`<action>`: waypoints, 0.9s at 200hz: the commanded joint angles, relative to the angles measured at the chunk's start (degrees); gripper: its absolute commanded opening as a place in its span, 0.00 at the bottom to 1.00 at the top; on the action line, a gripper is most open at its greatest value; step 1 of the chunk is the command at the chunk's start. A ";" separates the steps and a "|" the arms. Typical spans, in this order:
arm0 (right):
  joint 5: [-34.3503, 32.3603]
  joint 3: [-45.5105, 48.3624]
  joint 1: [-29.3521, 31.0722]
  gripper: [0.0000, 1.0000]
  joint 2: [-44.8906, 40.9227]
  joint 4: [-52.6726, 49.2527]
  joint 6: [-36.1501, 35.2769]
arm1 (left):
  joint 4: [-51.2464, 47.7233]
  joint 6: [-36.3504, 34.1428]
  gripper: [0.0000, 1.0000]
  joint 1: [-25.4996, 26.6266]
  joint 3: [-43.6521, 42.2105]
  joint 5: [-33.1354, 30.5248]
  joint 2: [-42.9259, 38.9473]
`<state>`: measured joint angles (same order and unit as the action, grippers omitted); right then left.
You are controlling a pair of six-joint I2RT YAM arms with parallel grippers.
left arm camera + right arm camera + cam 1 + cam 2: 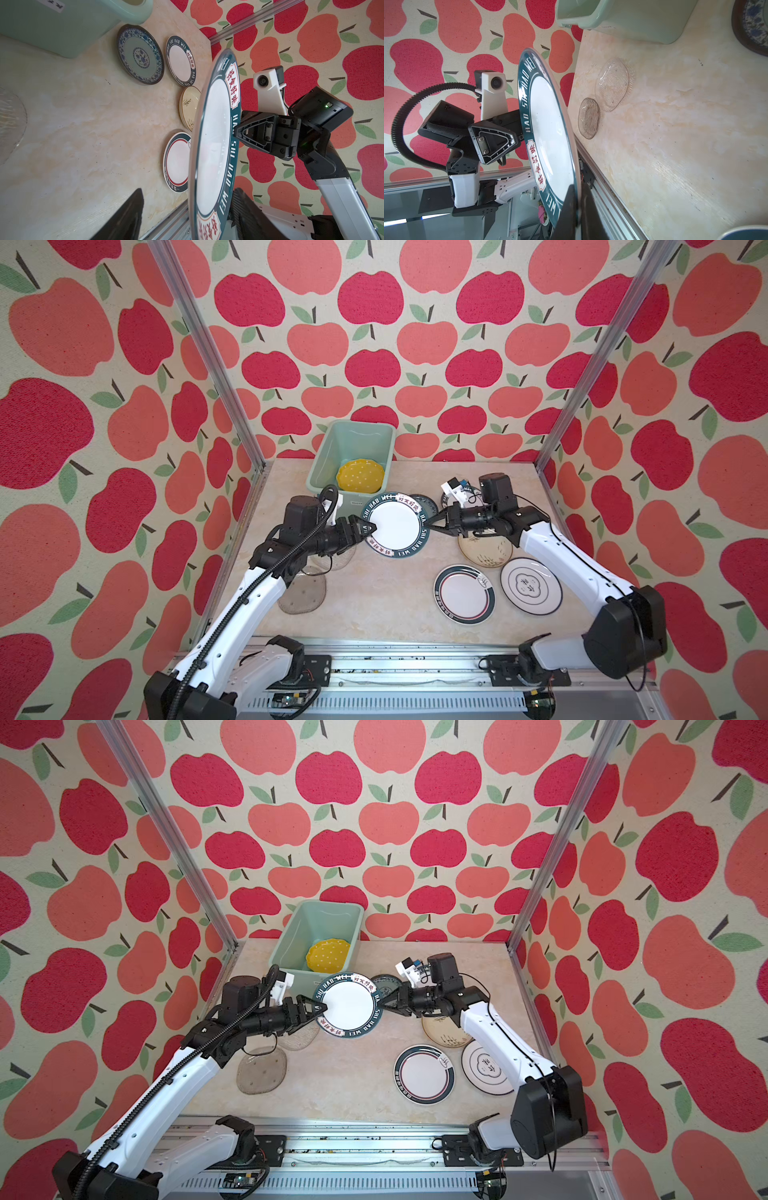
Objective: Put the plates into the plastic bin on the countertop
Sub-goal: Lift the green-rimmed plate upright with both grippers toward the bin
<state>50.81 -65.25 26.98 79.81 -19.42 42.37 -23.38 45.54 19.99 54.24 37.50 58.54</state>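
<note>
— So, where is the large white plate with the dark teal lettered rim (pixel 395 526)?
— In both top views it is at the middle of the frame, face up in the air above the beige marble-look tabletop (pixel 374 605), just below the pale mint-green plastic bin (pixel 322 448) in the picture.
— Which claw has it?
— The right claw (pixel 430 523) is pinched tight on the plate's right edge; the right wrist view shows its fingers (pixel 566 218) closed over the rim. The left claw (pixel 368 533) has its jaws apart, one finger on each side of the left edge, and the left wrist view shows a gap between a finger (pixel 128 216) and the plate.
— And the bin?
— It stands at upper middle against the apple-patterned back wall (pixel 415 364), with a yellow dotted scalloped plate (pixel 359 477) inside.
— Other dishes?
— All on the tabletop: a blue-patterned plate (pixel 428 502) partly hidden behind the held one, a cream brush-marked plate (pixel 484 553) under the right arm (pixel 561 560), a white plate with a black-and-red rim (pixel 464 593) and a white plate with thin dark rings (pixel 531 587) at lower right, a clear glass dish (pixel 302 593) and a second clear glass dish (pixel 345 558) under the left arm (pixel 249 601).
</note>
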 commanded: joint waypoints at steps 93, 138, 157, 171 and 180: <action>1.84 1.67 1.94 0.00 -2.20 7.19 4.12 | 12.21 7.82 0.33 3.01 -3.45 0.33 0.52; 1.72 1.62 1.95 0.00 -1.53 8.47 4.65 | 16.81 11.45 0.17 3.65 -5.37 -0.92 0.50; 1.64 1.62 2.00 0.00 -1.33 8.59 4.56 | 17.37 12.09 0.10 3.83 -5.46 -1.54 0.73; 1.61 1.71 1.98 0.00 -1.16 8.61 4.56 | 18.07 12.67 0.03 3.92 -5.55 -1.80 0.85; 1.36 1.71 2.01 0.00 -1.20 8.58 4.48 | 18.32 12.97 0.00 4.01 -5.54 -2.21 0.95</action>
<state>50.54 -63.72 28.49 79.20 -13.30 46.26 -7.62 57.19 23.53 49.19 37.26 59.31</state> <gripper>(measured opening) 0.070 0.123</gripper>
